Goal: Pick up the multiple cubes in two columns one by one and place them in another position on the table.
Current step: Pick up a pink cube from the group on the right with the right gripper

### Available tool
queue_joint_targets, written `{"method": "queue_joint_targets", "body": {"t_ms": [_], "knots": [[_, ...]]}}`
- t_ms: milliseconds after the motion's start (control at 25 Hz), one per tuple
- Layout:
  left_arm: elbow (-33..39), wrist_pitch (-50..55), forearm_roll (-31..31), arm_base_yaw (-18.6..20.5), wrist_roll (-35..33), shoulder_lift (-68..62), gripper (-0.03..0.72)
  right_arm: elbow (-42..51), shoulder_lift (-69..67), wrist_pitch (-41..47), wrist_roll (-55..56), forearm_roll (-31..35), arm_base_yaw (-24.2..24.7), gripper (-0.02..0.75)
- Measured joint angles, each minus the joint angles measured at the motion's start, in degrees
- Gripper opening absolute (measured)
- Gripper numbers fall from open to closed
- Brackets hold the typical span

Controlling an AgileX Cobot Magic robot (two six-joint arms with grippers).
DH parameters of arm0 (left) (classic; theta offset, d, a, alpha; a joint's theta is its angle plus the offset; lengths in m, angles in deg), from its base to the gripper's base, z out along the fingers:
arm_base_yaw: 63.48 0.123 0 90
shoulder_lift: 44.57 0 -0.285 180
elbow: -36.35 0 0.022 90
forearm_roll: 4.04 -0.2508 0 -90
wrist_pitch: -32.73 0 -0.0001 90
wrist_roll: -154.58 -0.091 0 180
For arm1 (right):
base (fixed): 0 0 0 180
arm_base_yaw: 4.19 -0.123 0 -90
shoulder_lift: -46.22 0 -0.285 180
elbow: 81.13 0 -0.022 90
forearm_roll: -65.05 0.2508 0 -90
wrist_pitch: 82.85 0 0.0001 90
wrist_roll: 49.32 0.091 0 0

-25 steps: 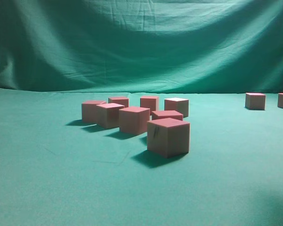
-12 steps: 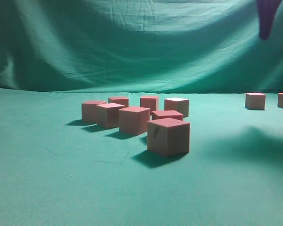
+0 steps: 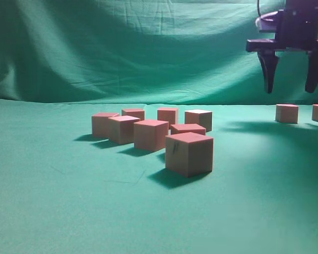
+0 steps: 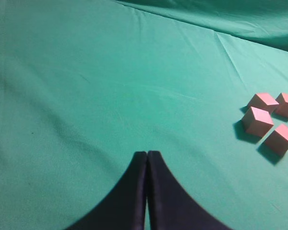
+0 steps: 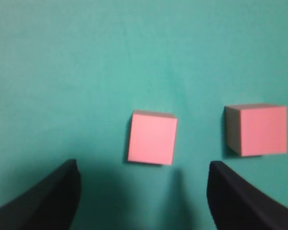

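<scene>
Two cubes (image 3: 286,113) sit apart from the main cluster, and the right gripper (image 3: 290,71) has just dropped in above them, jaws spread and empty, likely for another pick.

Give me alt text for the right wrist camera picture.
Two pink cubes, one centred and one to its right, sit apart on the green table, seen from above. The open right gripper hangs over them, holding nothing, its dark fingers at the bottom corners.

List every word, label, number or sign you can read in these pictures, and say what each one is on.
None can be read.
The nearest cube carries a small dark mark on its front face, too small to tell whether it is a letter or a scratch.
The other cubes, the table and the right pincer show no writing.
</scene>
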Motion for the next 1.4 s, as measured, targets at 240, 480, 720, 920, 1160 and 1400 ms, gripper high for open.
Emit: {"method": "queue_joint_targets", "body": {"t_ms": [240, 480, 720, 920, 1160, 1400], "knots": [[0.0, 0.0, 0.0, 0.0, 0.0, 0.0, 0.000, -3.7, -5.0, -0.8, 0.5, 0.9, 0.6, 0.545], [0.0, 0.0, 0.0, 0.0, 0.0, 0.0, 0.000, -3.7, -8.2, -2.0, 0.6, 1.3, 0.6, 0.481], [0.0, 0.0, 0.0, 0.0, 0.0, 0.0, 0.000, -3.9, -8.7, -2.6, 0.7, 1.4, 0.6, 0.251], [0.0, 0.0, 0.0, 0.0, 0.0, 0.0, 0.000, -5.6, -8.8, 1.1, 0.7, 1.5, 0.6, 0.262], [0.0, 0.0, 0.0, 0.0, 0.0, 0.0, 0.000, -15.3, -5.9, 7.0, -1.6, 4.5, 0.5, 0.262], [0.0, 0.0, 0.0, 0.0, 0.0, 0.0, 0.000, -16.5, 6.5, 7.7, -6.0, 10.4, -3.0, 0.262]]}}
